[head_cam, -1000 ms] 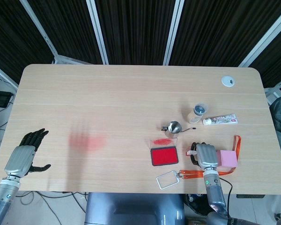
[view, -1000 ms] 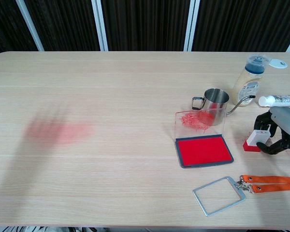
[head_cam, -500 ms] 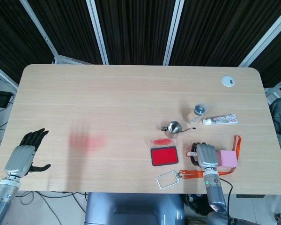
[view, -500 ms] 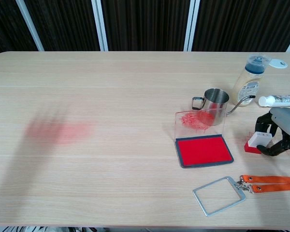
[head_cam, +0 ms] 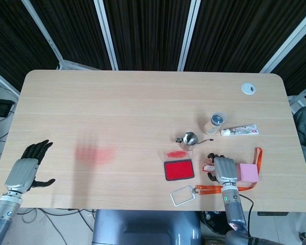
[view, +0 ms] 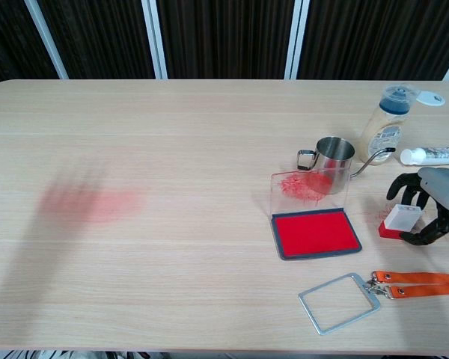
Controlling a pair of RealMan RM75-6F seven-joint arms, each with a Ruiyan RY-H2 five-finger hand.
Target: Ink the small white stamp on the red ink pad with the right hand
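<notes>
Both our hands differ: our right hand (view: pixel 432 209) cups the stamp (view: pixel 399 221), right of the ink pad (view: pixel 315 233), positioned for grasping. Whether it grips, we cannot tell; our left hand (head_cam: pixel 26 167) rests spread wide, empty.

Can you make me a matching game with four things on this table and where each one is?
Things:
1. stamp
2. metal cup
3. ink pad
4. orange strap

Places:
A. nearest the front edge of the table, clipped to a wire frame
B. flat on the table, its clear lid standing open behind it
C. between the fingers of the right hand
D. just behind the ink pad's lid, beside a bottle

Pairs: 1-C, 2-D, 3-B, 4-A
</notes>
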